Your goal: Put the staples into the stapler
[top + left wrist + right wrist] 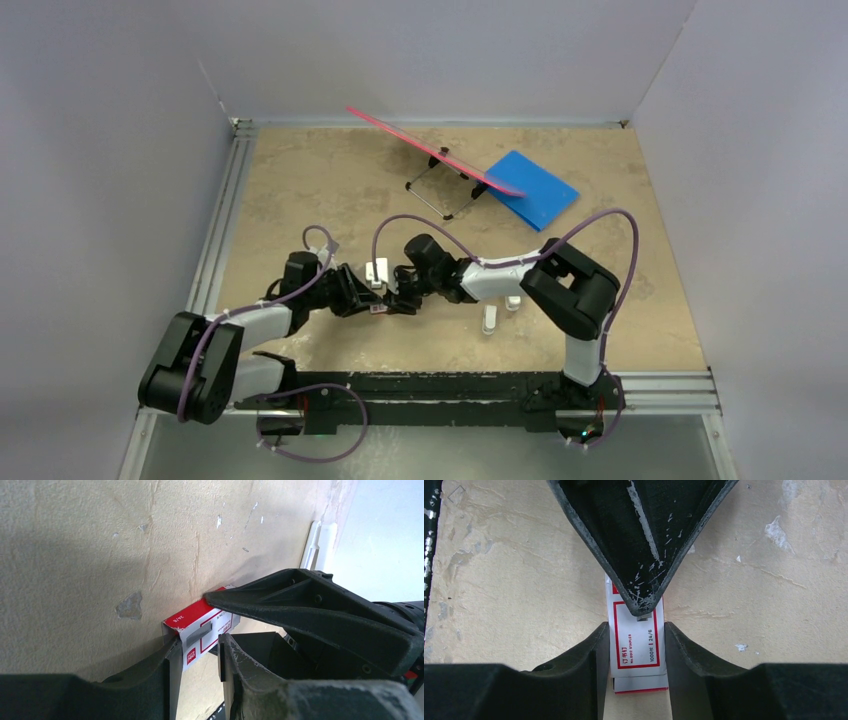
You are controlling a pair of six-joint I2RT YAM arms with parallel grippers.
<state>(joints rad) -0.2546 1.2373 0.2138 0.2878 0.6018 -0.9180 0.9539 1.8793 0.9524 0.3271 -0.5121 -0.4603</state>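
Observation:
The staples are out of sight inside their small red-and-white box (638, 645), which is held off the table where the two grippers meet (383, 305). My right gripper (636, 645) is letting go of the box's two long sides. My left gripper (197, 645) comes from the opposite side and pinches the box (200, 627) near its red end flap. One of its fingers (644, 555) lies over the printed face. A white stapler (377, 270) lies just beyond the grippers. Two more white staplers (490, 318) (513, 303) sit under the right forearm.
A pink board on a wire stand (440, 165) and a blue pad (535, 188) are at the back of the table. Metal rails run along the left edge (215, 250) and the near edge (660, 385). A white bar (316, 545) shows far off in the left wrist view.

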